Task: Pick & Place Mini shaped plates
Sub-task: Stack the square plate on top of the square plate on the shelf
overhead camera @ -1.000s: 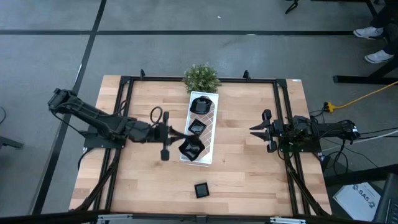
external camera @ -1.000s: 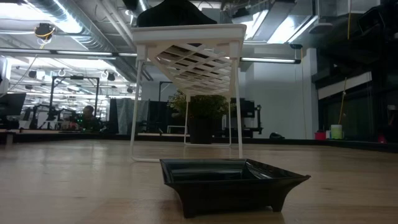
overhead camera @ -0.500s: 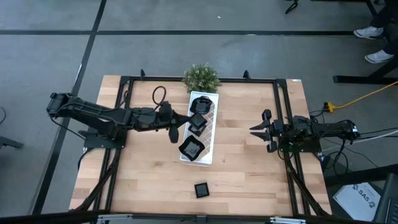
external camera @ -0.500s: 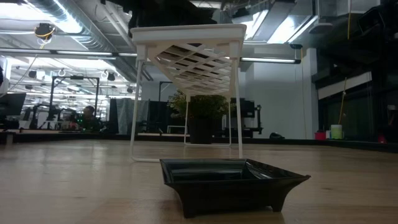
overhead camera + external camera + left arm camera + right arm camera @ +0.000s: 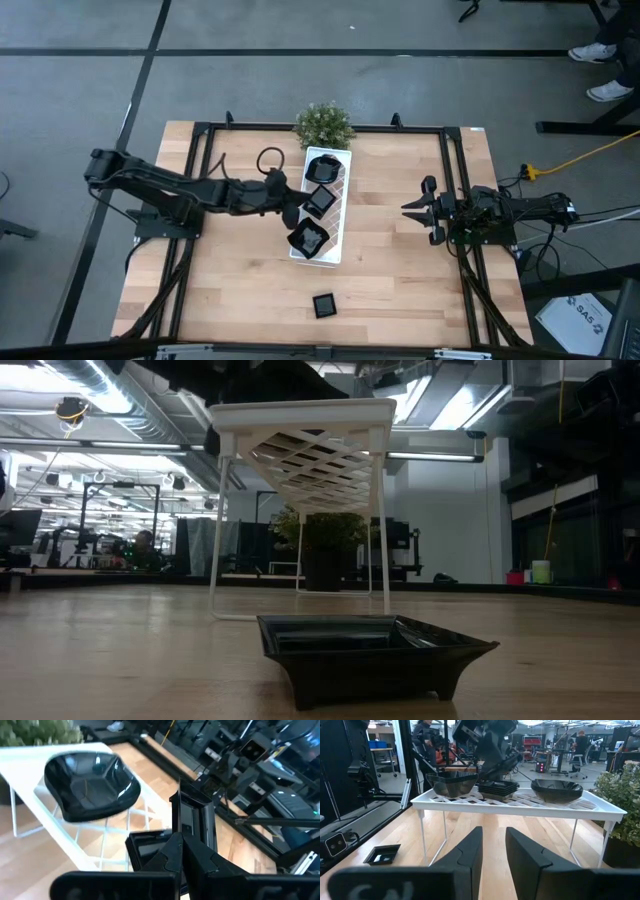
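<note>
Wooden surface (image 5: pixel 240 270) carries my white tray (image 5: pixel 340 205). Left end effector (image 5: pixel 297 200), fully closed, sits above the middle plate (image 5: pixel 321 200); it grips a small square black plate. Right end effector (image 5: pixel 412 208) waits right, partly open, empty.

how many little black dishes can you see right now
At least 5: three glossy black dishes on the white lattice tray, a round one, a square middle one, another square, plus one on the table and one in my left end effector. Stacked ones may hide.

Mini shaped plates (image 5: pixel 92 780) present a glossy black, smooth, reflective glaze; the tray (image 5: pixel 520 802) appears matt white lattice on thin white wire-like legs; the table (image 5: pixel 400 270) is pale wood planks with visible grain, framed by dark metal rails (image 5: pixel 455 200).
</note>
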